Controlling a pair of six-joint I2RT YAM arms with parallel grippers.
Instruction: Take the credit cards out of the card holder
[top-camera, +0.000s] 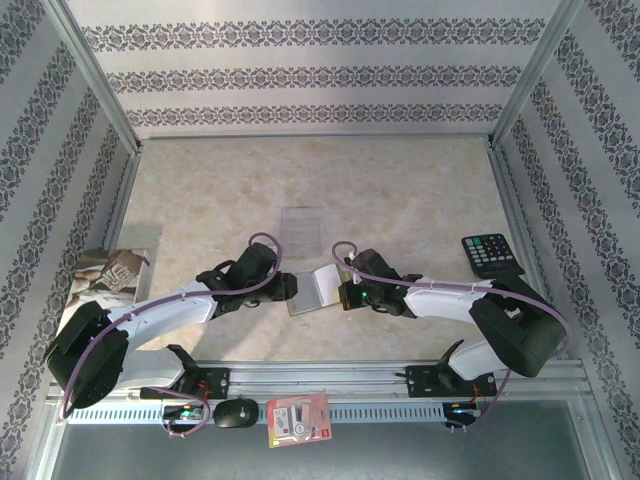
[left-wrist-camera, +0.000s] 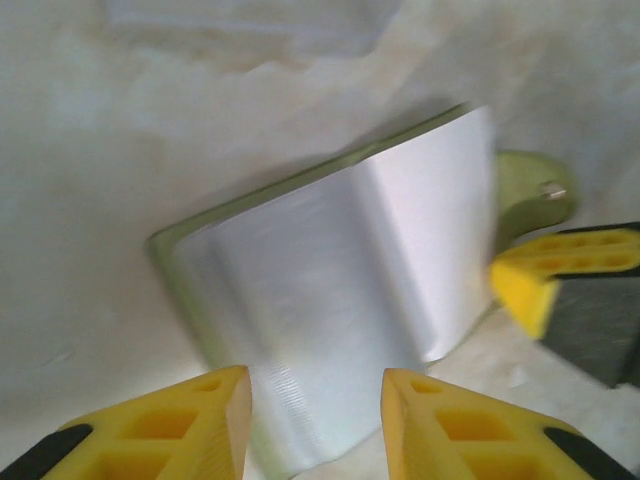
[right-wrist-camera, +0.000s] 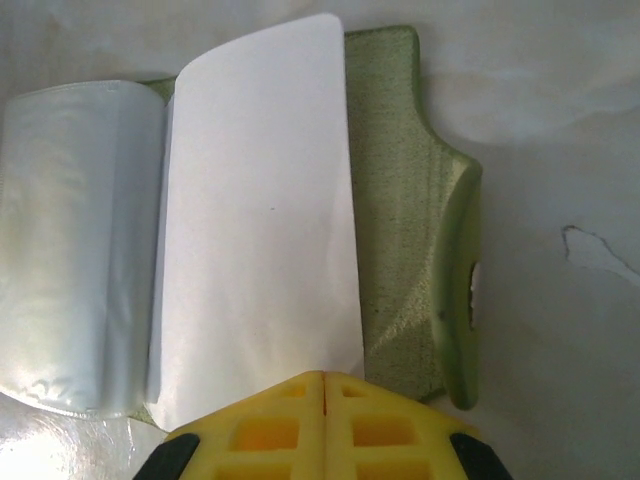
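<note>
**A:** Card holder (top-camera: 316, 291): how is it lying?

**B:** It is lying open on the table (top-camera: 420, 190), pale pockets facing up and olive cover underneath. Its fold is running roughly away from the arm bases, so the leaves are opening left and right.

**A:** Cards?

**B:** One clear plastic tray (top-camera: 300, 224) is lying flat just beyond the holder's far edge, apart from it. A white leaf (right-wrist-camera: 260, 220) is arching up from the holder's middle. Card or pocket, I cannot tell.

**A:** Grippers, relative to the holder?

**B:** The left gripper (left-wrist-camera: 315, 400) is hovering at the holder's left side, fingers standing apart and gripping nothing. The pale pocket is showing in the gap, straight ahead. The right gripper (right-wrist-camera: 322, 400) is sitting at the holder's right side, fingers pressed together, tips over the white leaf's edge. It looks to be pinning the holder rather than pinching it, though I cannot confirm contact.

**A:** Which arm is looking better for the next pull?

**B:** The right is sitting nearer, but my judgement is the left arm, since its jaws are parted and facing the pocket across the fold.
</note>
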